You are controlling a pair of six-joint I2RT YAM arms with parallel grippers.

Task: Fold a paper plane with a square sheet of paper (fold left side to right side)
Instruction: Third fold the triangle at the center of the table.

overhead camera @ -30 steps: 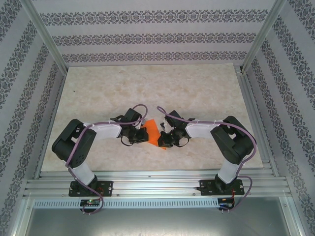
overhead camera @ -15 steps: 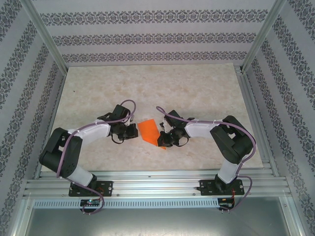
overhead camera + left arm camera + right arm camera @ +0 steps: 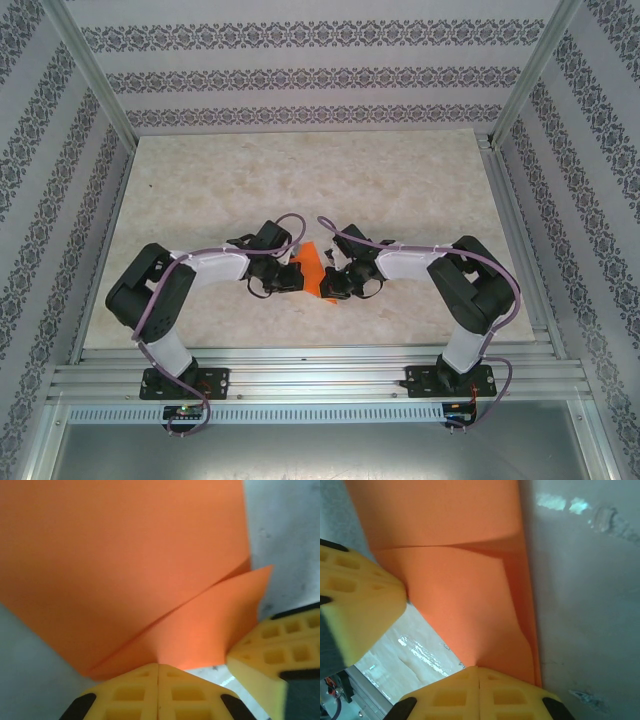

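Note:
The square sheet of paper (image 3: pixel 311 262), bright orange, lies as a creased, partly folded shape on the table between the two arms. My left gripper (image 3: pixel 296 272) meets it from the left. In the left wrist view the yellow fingers of the left gripper (image 3: pixel 159 664) are shut, with a raised flap of the paper (image 3: pixel 125 565) pinched at their tips. My right gripper (image 3: pixel 328 285) holds the paper's right side. In the right wrist view the right gripper (image 3: pixel 479 668) is shut on the paper (image 3: pixel 460 590), which has one layer folded over another.
The marble-patterned table (image 3: pixel 300 180) is bordered by aluminium rails and patterned walls. Each wrist view catches the other gripper's yellow finger close by, the right gripper's (image 3: pixel 280 650) and the left gripper's (image 3: pixel 355 610). The two grippers stand a few centimetres apart.
The left arm was out to the left, away from the paper, half a second ago and has come back onto its left side. The right arm has not moved.

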